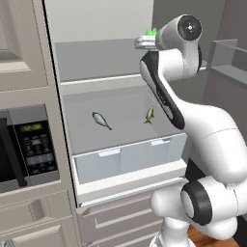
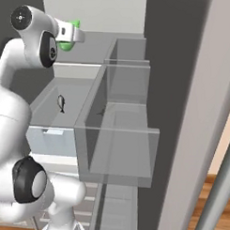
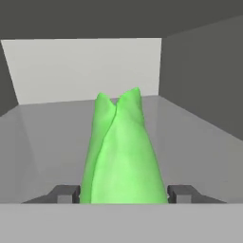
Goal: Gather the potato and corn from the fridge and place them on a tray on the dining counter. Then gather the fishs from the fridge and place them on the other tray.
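The fridge (image 1: pixel 96 62) stands open. My gripper (image 3: pixel 123 193) reaches over its upper shelf and is shut on the corn (image 3: pixel 121 152), a bright green cob whose tip points toward the back wall. The fingertips (image 3: pixel 66 193) press against both of its sides. From the base views the gripper (image 1: pixel 147 43) (image 2: pixel 70 35) is high up, with the corn (image 1: pixel 152 33) (image 2: pixel 67 45) poking out around it. Two fishs lie on the shelf below: a grey one (image 1: pixel 101 120) (image 2: pixel 61 103) and a yellowish one (image 1: pixel 150 115). The potato, both trays and the dining counter are out of view.
A pale drawer (image 1: pixel 125 159) runs under the fish shelf. The fridge door with its clear bins (image 2: pixel 121 136) stands open to the right, close to the arm. A black-fronted microwave (image 1: pixel 24 144) is built into the cabinets on the left.
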You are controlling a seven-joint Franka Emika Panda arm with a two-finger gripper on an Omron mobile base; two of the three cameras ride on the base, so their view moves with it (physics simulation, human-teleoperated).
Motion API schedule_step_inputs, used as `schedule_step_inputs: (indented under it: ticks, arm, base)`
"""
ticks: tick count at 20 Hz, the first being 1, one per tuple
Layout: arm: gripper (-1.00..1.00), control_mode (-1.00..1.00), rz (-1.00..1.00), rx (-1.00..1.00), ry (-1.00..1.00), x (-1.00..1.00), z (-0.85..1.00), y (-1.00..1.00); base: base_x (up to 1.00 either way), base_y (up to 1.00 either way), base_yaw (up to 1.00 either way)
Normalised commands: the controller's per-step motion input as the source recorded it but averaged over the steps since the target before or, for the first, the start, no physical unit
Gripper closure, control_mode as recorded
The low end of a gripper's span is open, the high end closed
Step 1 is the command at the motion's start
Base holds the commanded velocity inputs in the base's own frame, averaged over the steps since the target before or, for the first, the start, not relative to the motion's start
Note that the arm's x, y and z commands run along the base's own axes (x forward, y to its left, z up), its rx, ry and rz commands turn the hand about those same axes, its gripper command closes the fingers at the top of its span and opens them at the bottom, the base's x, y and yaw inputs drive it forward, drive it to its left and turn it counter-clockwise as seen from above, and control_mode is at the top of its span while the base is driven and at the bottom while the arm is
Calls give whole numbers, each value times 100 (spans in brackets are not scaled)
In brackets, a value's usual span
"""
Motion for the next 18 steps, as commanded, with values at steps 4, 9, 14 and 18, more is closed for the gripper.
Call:
schedule_step_inputs:
  ticks: [4, 9, 14, 18]
  arm:
    - [100, -100, -3, 0, 35, -100, -15, 0]
    - [100, -100, -1, 4, 31, -100, -83, 2]
    - [100, -100, 0, 13, 25, -82, -97, 2]
    - [100, -100, 0, 5, 25, -22, -74, 0]
  base:
    - [0, 0, 0]
    - [0, 0, 0]
    - [0, 0, 0]
    - [0, 0, 0]
